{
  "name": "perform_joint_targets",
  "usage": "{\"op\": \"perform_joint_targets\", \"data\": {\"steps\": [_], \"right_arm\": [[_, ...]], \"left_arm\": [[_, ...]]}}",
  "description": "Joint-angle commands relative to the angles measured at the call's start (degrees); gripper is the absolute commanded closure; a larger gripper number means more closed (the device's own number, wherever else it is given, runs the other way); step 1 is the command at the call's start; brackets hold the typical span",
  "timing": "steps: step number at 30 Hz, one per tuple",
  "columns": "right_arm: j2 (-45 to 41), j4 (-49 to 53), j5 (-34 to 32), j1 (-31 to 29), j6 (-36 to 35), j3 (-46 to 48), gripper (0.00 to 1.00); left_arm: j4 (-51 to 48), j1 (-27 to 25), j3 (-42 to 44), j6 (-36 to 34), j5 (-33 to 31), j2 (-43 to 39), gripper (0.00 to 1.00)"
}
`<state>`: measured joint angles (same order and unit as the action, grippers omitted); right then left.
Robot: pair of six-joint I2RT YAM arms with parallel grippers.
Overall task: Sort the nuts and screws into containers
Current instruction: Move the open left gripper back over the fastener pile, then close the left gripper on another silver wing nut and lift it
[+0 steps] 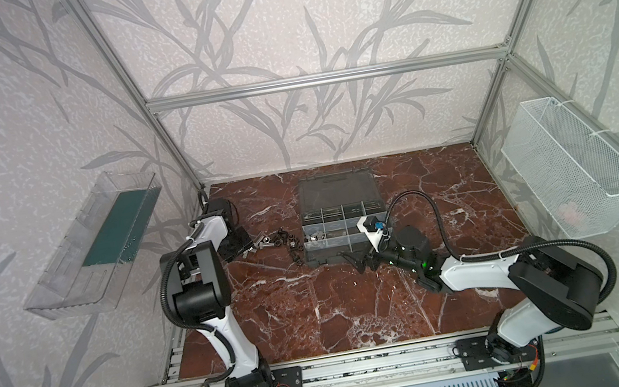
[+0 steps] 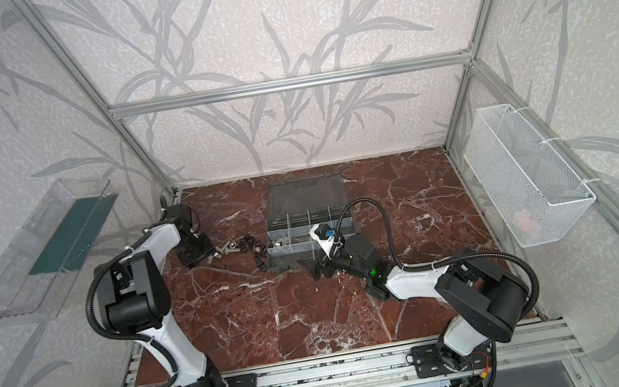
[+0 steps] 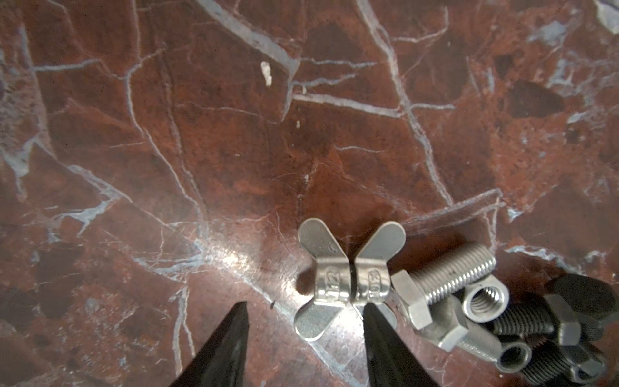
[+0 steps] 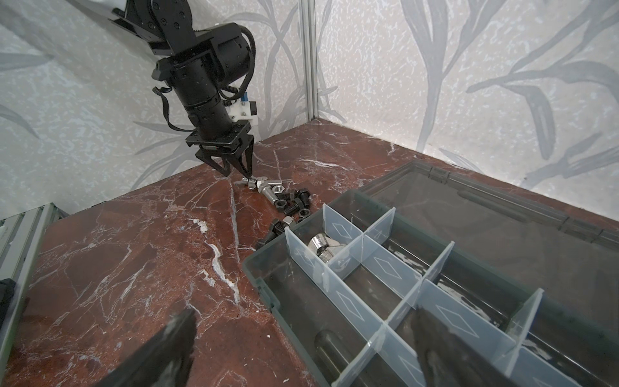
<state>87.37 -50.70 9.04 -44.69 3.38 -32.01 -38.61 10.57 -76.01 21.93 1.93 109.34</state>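
Note:
A loose pile of black and silver screws [image 1: 284,245] and nuts lies on the marble just left of the open dark grey organizer case [image 1: 335,194]. My left gripper [image 3: 304,305] stands open at the pile's left end. One fingertip [image 3: 368,311] touches a pair of silver wing nuts [image 3: 348,281], next to a silver screw [image 3: 445,278], a silver nut [image 3: 485,301] and black screws [image 3: 552,318]. My right gripper [image 4: 304,335] is open and empty at the middle of the case's front edge. One compartment there holds shiny silver pieces [image 4: 323,248].
A clear plastic tray [image 1: 93,245] hangs on the left wall and a white mesh basket [image 1: 572,165] on the right wall. The case lid [image 1: 334,188] lies flat behind the compartments. An aluminium rail [image 1: 369,366] runs along the front edge.

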Motion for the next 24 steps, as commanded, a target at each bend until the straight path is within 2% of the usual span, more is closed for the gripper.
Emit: {"op": "perform_joint_targets", "data": {"steps": [1,16,24], "right_arm": [[-0.1,-0.54,0.02,-0.42,0.47,-1.3,0.01],[-1.51,-0.34,-0.25,-0.41,0.14,-0.91,0.01],[-1.51,-0.37,-0.29,-0.41,0.22,-0.86,0.01]], "left_arm": [[0.76,0.07,1.34,0.48,0.68,1.26,0.51],[1.07,0.16,1.52,-0.14,-0.28,2.79,0.71],[0.83,0.19,1.3,-0.49,-0.4,3.91,0.74]]}}
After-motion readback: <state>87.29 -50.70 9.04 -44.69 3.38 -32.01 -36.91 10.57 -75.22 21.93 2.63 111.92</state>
